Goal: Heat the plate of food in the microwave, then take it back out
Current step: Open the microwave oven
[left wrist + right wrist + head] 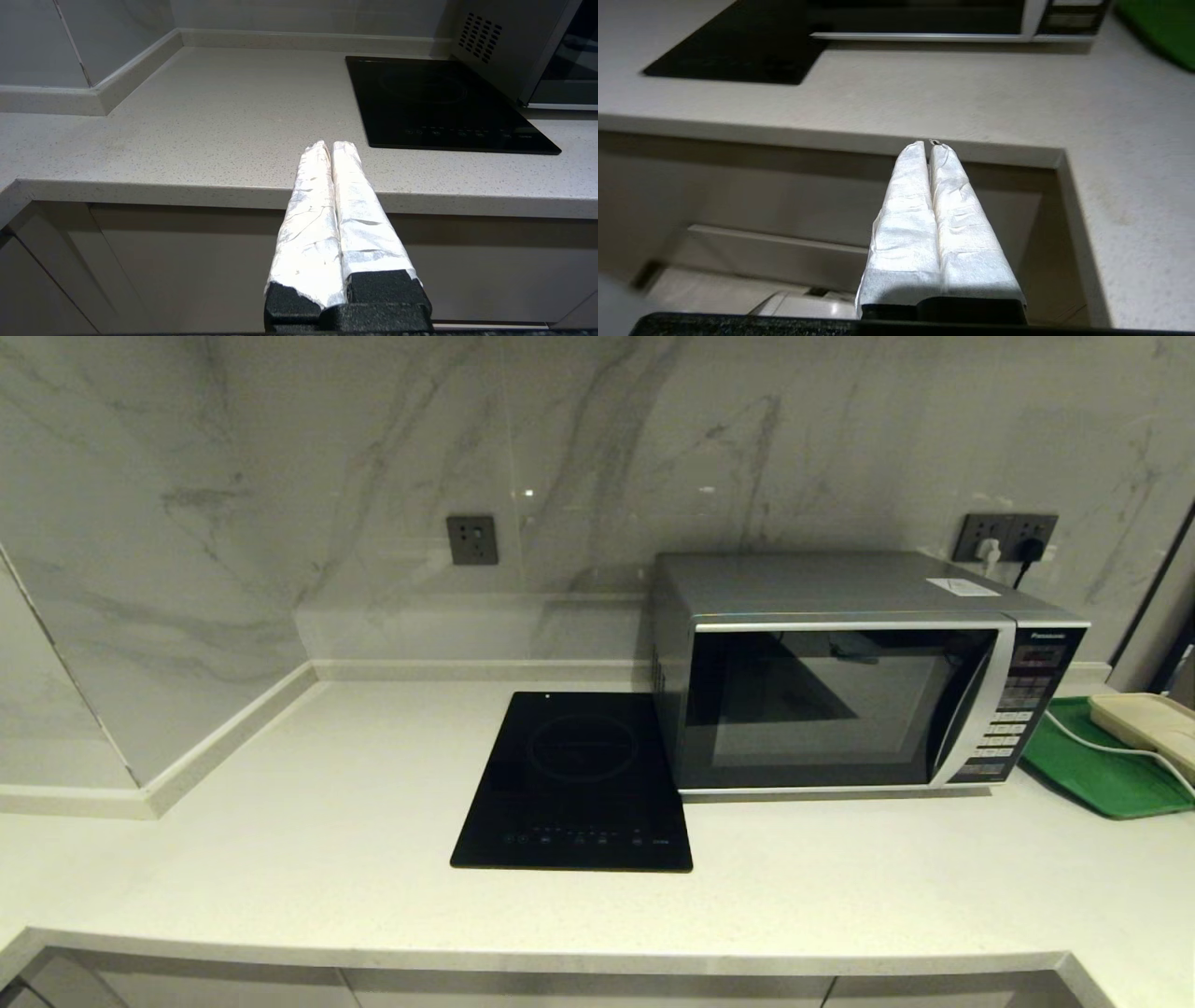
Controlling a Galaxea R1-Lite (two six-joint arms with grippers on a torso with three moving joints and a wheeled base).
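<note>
The silver microwave [840, 691] stands at the back right of the counter with its dark glass door closed. Its side wall with vent holes [486, 42] and its lower front edge [924, 35] show in the wrist views. The plate of food is not in any view. My left gripper [331, 145] is shut and empty, held low in front of the counter's front edge. Below that front edge, near an inner corner of the counter, my right gripper [929, 143] is likewise shut with nothing in it. Neither arm shows in the head view.
A flat black induction cooktop [574, 784] lies left of the microwave. A green tray [1111, 775] with a cream appliance [1153, 728] and white cord sits at the far right. Marble walls close off the back and left. Cabinet fronts [187, 261] run below the counter.
</note>
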